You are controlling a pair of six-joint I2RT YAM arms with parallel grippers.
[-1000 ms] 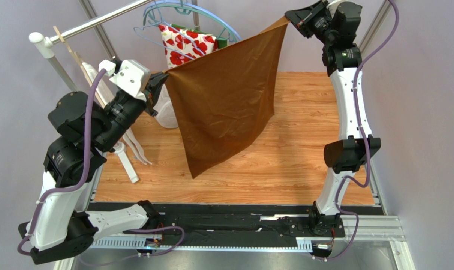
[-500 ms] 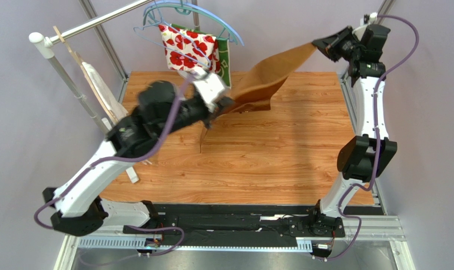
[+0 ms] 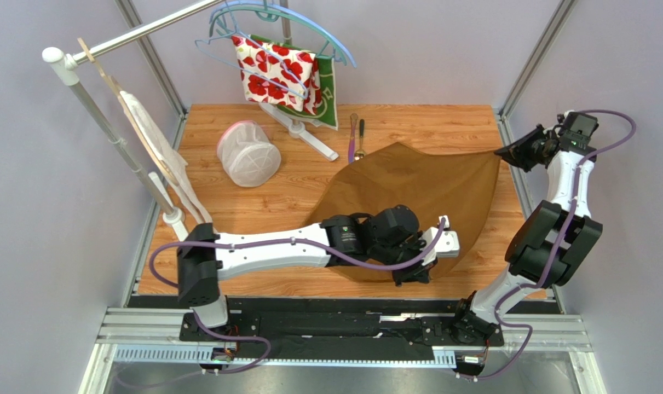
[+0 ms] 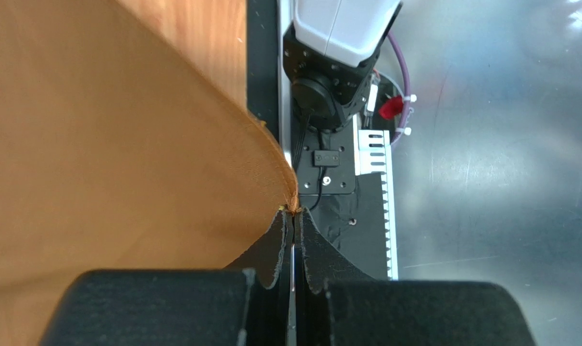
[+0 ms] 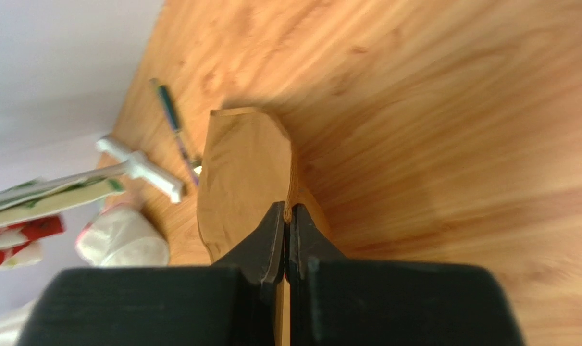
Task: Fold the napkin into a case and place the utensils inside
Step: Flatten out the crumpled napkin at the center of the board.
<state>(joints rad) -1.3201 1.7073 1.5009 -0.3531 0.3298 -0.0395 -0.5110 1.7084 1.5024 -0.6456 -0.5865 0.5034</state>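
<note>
Top external view shows the napkin [image 3: 408, 185] spread low over the right half of the desk [image 3: 252, 205], pinched at two corners. The left pincer [image 4: 294, 220] is clamped tight on the near corner, the right pincer [image 5: 287, 216] on the far-right one. Thin, limp and glossy, it likely slides and billows, so corners and hems give the surest hold. The utensils [image 3: 355, 139] lie just beyond its far edge.

Part of the napkin [image 3: 425, 185] is hidden by the left arm [image 3: 293, 246] at lower centre of the top view; the utensils [image 3: 353, 139], upper centre, are shown too small for detail.
</note>
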